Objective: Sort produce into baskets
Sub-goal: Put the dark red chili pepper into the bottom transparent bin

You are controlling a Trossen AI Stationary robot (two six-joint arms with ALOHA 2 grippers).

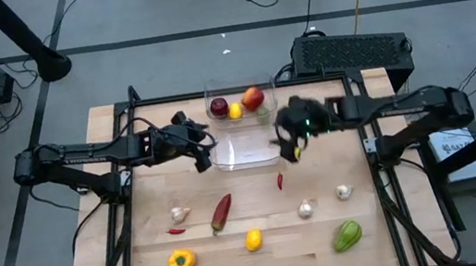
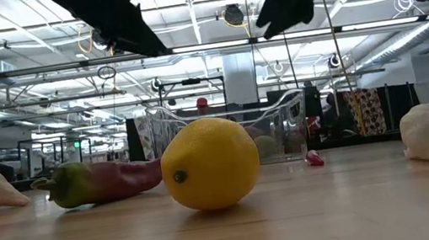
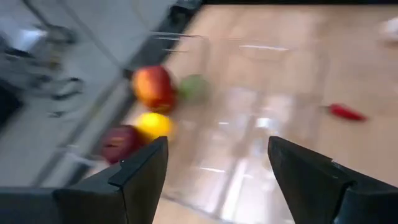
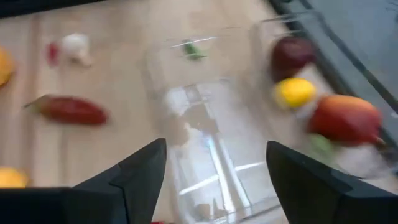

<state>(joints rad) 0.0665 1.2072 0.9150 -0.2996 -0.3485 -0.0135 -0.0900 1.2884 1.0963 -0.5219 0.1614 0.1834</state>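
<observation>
Wooden table (image 1: 144, 258), clear bins (image 1: 245, 149) (rounded corners)

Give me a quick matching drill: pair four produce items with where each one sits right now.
Items:
1. red-and-yellow apple
2. green pepper
3. yellow pepper
4. small red chilli

Places:
A. front left of the table
B. front right of the table
C. in the far clear basket
D. on the wood just in front of the near clear basket

Pairs: 1-C, 2-B, 3-A, 4-D
</observation>
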